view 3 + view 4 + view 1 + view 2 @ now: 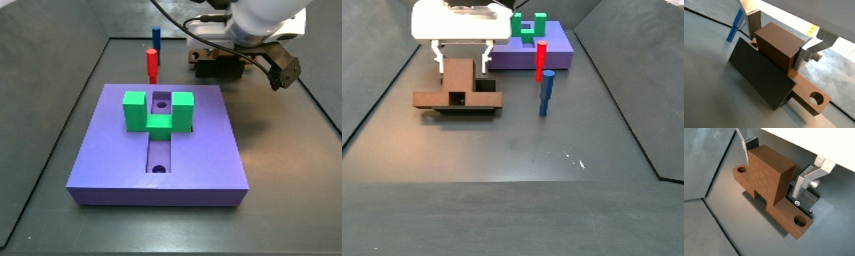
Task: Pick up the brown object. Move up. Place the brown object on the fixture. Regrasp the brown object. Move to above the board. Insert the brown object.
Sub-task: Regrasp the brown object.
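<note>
White pincer [460,55], silver fingers [808,181], seemingly dark-padded.

The gripper [460,58] hangs low over the brown object [457,91], its silver fingers [438,55] flanking the raised upright part of the piece, though whether the pads press against it cannot be told. The brown object rests on the dark fixture [469,111] on the grey floor. Beside them stand a red peg [540,60] and a blue peg [547,97], with the purple board [556,53] and its green block [532,25] further behind.
</note>
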